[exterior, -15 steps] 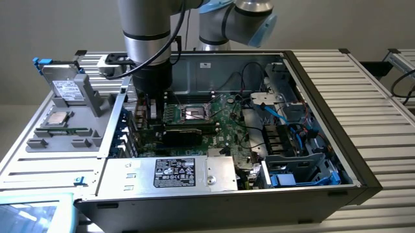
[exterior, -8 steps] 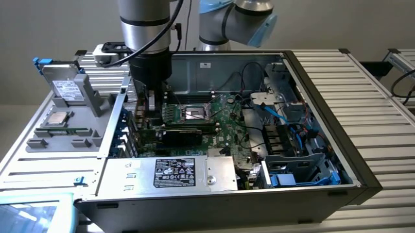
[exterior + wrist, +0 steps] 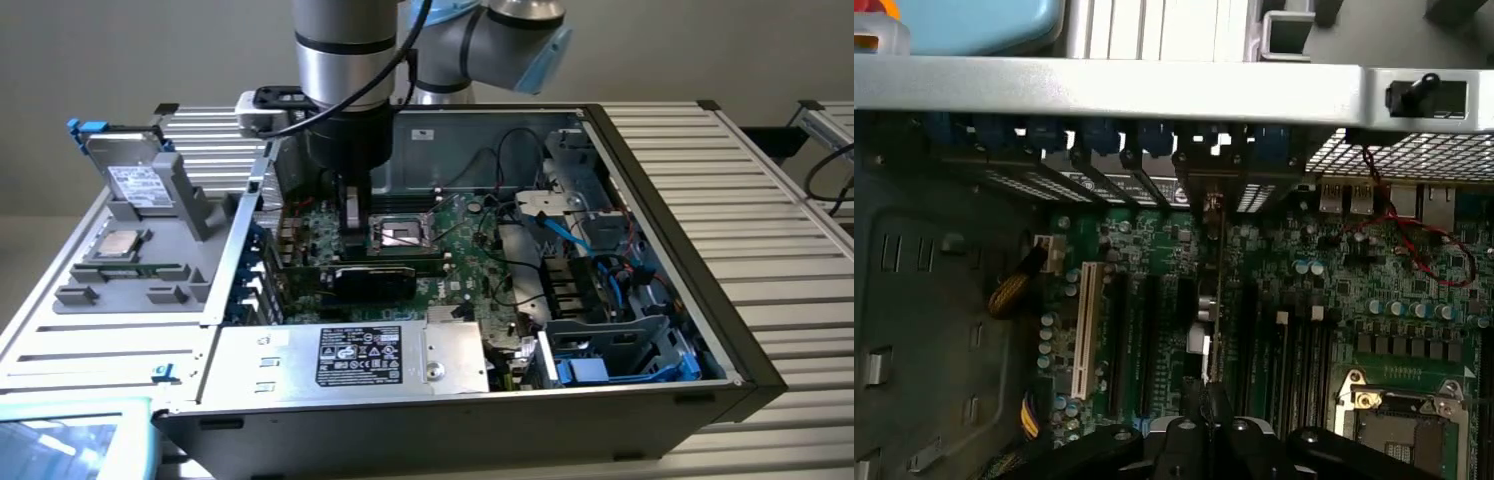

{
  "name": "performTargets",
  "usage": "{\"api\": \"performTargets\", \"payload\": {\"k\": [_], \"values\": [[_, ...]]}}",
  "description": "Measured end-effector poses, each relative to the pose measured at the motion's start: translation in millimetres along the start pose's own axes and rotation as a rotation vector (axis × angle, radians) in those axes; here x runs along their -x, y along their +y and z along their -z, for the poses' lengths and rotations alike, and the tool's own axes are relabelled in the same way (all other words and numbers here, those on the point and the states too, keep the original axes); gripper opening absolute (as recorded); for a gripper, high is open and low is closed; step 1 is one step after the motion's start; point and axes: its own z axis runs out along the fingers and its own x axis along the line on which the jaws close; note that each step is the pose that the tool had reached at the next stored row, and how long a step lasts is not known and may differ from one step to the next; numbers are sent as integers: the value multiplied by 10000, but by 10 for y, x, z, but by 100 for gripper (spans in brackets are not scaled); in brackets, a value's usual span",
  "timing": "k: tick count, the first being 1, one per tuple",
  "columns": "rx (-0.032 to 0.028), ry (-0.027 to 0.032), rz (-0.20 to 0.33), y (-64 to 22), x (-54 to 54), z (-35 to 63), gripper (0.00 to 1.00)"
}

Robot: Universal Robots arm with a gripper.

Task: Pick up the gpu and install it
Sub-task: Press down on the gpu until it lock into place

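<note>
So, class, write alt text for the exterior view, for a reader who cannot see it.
A robot arm reaches down into an open computer case, its gripper shut just above the gpu, which stands on edge across the green motherboard. A grey parts tray sits at the exterior view's left.

Standing here, I can make out very little writing. The metal power supply box point(image 3: 350, 358) at the near edge of the open computer case point(image 3: 667, 200), on the far side of the gpu point(image 3: 367, 278) from the jaws, carries a black label point(image 3: 359, 356) with white print and a row of small certification marks, all too fine to read. The grey drive point(image 3: 134, 180) upright in the holder outside the case bears a white sticker, equally illegible.
</note>
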Motion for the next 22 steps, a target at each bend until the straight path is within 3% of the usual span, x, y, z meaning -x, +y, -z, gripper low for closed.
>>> {"api": "performTargets", "payload": {"k": [4, 6, 9, 13, 22], "values": [[34, 0, 3, -175, -15, 10, 12], [39, -2, 3, -198, -16, 11, 12], [70, -3, 17, -298, -23, 16, 12], [71, -4, 20, -302, -23, 4, 12], [68, -18, 20, -311, -18, -159, 12]]}}
